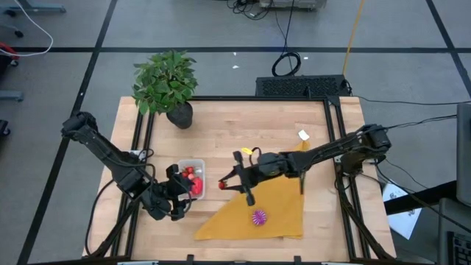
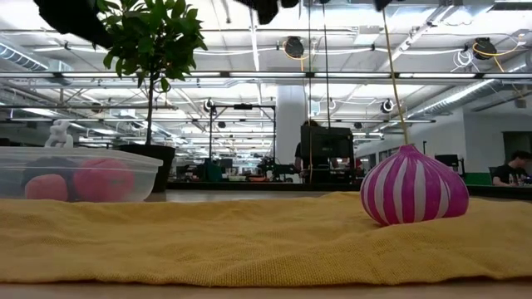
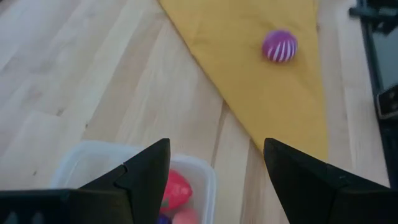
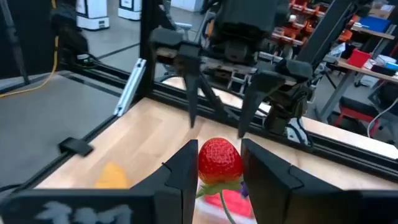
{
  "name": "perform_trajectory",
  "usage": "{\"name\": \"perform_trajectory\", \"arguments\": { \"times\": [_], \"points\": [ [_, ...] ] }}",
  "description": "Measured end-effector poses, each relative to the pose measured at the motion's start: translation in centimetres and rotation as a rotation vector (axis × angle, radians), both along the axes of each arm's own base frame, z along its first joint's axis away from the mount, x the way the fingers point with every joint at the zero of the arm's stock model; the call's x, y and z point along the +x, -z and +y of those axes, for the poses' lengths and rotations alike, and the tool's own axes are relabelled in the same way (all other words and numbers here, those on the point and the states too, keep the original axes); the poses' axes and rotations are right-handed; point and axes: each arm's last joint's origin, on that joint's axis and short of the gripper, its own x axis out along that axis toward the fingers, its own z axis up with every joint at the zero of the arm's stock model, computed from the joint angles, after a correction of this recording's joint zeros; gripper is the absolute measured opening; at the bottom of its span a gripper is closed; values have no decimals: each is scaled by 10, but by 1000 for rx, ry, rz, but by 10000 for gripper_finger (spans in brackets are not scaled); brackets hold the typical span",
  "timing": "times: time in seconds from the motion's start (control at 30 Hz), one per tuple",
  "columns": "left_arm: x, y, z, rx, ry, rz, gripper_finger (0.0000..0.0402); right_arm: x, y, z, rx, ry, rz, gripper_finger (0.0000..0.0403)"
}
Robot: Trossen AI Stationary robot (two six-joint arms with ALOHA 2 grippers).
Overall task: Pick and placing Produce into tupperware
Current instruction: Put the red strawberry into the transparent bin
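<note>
Overhead straight down; low table-level; both sharing yellow cloth (image 1: pixel 272 210).

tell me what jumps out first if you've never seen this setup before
The red strawberry pinched in the right tool, carried just beside the clear tupperware near the table's middle. Next, the mustard-yellow cloth with a lone purple striped onion on it. The left tool hangs open over the tupperware, and a leafy potted plant stands at the far left corner.

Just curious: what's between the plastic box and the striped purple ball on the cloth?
From above, the right gripper holding a strawberry, then yellow cloth, lie between box and ball.
</note>
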Motion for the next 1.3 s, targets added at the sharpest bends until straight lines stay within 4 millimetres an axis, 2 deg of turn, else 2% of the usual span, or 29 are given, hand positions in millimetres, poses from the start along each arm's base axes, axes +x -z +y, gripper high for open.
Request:
{"name": "perform_trajectory", "arguments": {
  "times": [0.33,0.47,0.8,1.13,1.3],
  "points": [
    [-13,7,2,31,-9,117,264,64,0,0,-40,20,4,105],
    [-23,7,5,49,-33,152,264,80,6,-2,-40,30,2,105],
    [-47,-11,10,99,-47,28,264,97,14,-18,67,0,-67,105],
    [-47,-14,10,158,-91,-69,264,97,6,-19,92,-39,-150,105],
    [-45,-16,10,174,-104,-104,264,100,11,-18,112,-61,-174,105]
  ]
}}
